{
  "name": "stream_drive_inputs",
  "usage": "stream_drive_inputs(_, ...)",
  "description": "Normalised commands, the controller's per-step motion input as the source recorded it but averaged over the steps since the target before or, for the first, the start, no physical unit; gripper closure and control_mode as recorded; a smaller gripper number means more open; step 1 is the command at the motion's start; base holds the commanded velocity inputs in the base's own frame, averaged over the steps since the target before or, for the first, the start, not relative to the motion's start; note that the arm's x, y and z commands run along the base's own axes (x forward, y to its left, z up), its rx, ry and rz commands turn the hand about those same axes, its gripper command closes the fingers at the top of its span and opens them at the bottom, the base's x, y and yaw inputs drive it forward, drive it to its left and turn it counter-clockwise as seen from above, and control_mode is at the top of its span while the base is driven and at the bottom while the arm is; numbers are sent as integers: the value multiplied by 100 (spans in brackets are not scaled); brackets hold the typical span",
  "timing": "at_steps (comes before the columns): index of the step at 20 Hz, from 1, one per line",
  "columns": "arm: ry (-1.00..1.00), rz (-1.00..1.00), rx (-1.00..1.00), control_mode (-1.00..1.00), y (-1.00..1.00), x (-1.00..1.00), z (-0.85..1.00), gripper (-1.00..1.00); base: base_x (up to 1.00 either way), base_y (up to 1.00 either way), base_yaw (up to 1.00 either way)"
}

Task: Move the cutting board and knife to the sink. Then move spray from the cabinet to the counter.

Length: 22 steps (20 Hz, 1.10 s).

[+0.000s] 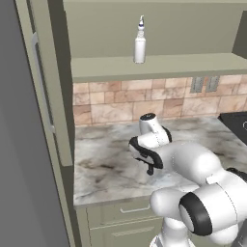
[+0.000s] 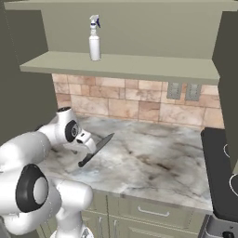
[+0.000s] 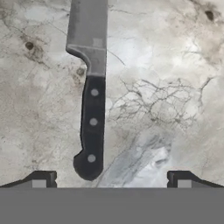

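The knife (image 3: pixel 92 127) lies flat on the marble counter (image 3: pixel 166 87), its black riveted handle toward me and its grey blade pointing away. My gripper (image 3: pixel 111 181) hovers open just above it, and the handle's butt sits a little left of the midline between my fingertips (image 3: pixel 41 179). From the right base view the knife (image 2: pixel 98 148) rests on the counter (image 2: pixel 153 158) under my gripper (image 2: pixel 89 143). The white spray (image 1: pixel 140 41) (image 2: pixel 95 39) stands upright on the cabinet shelf (image 1: pixel 159 65) (image 2: pixel 139 65). The cutting board and the sink are out of view.
A black stovetop (image 2: pixel 221 172) (image 1: pixel 236 123) borders the counter on the right. The tall grey fridge (image 1: pixel 19 144) stands at the left. Two wall outlets (image 2: pixel 183 91) sit in the tiled backsplash. Sage-green drawers (image 2: pixel 153 211) run under the counter edge.
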Motion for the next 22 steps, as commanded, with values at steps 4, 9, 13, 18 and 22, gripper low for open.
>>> stream_drive_inputs(4, 4, 0, 0, -100, 3, 11, -18, -100, 0, 0, 0)
stream_drive_inputs(9, -4, 0, 0, -100, 0, 3, -26, -100, 0, 0, 0)
stream_drive_inputs(13, -18, 0, 0, -100, 0, 0, -32, -100, 0, 0, 0)
stream_drive_inputs(18, -13, 0, 0, -100, -1, 1, -27, -100, 0, 0, 0)
stream_drive_inputs(22, -4, 0, 3, -100, -7, 5, -20, -100, 0, 0, 0)
